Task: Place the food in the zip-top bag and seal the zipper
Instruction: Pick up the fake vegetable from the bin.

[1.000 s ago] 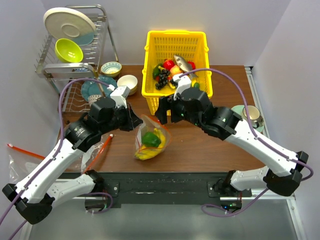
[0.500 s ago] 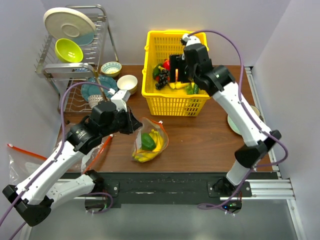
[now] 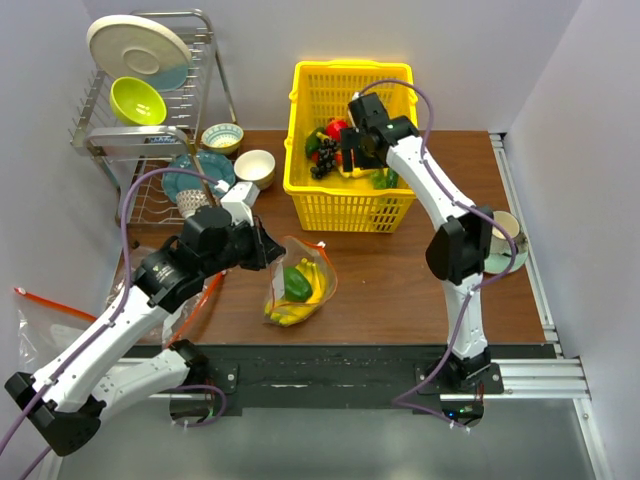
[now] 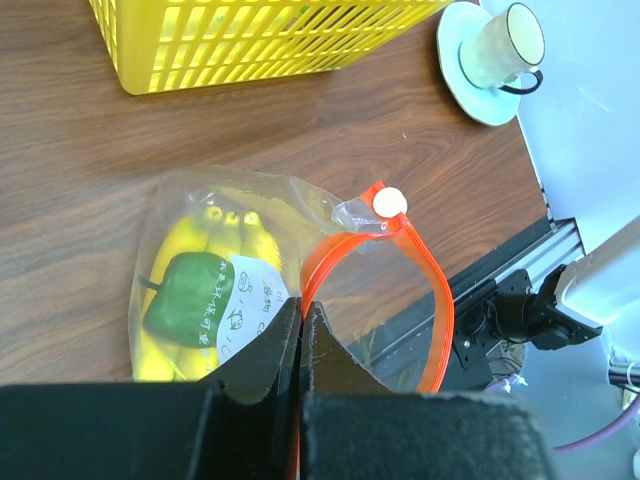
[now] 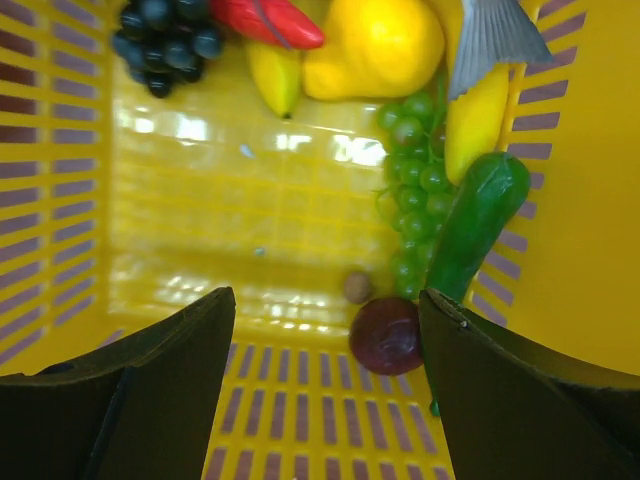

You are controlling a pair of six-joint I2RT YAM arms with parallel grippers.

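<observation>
The clear zip-top bag (image 3: 300, 285) lies on the brown table near the front edge. A yellow banana bunch (image 4: 235, 235) and a green pepper (image 4: 185, 295) are inside it. Its orange-red zipper (image 4: 440, 300) gapes open in a loop. My left gripper (image 3: 273, 250) is shut on the zipper's near edge, also seen in the left wrist view (image 4: 302, 312). My right gripper (image 3: 348, 160) is open and empty, high over the floor of the yellow basket (image 3: 350, 205). In the right wrist view (image 5: 325, 297) it is above green grapes (image 5: 412, 170), a green cucumber (image 5: 478, 220), a yellow pear (image 5: 375, 45) and a dark purple fruit (image 5: 385, 335).
The basket also holds black grapes (image 5: 165, 30), a red chili (image 5: 270, 20) and a toy fish (image 5: 490, 30). A dish rack (image 3: 140, 110) and bowls (image 3: 255, 165) stand at the back left. A cup on a saucer (image 3: 500, 235) is at the right. Another bag (image 3: 40, 320) hangs off the left.
My right arm swung away from the bag, up and back over the yellow basket, and is now coming down into it. My left gripper has kept its hold on the zipper.
</observation>
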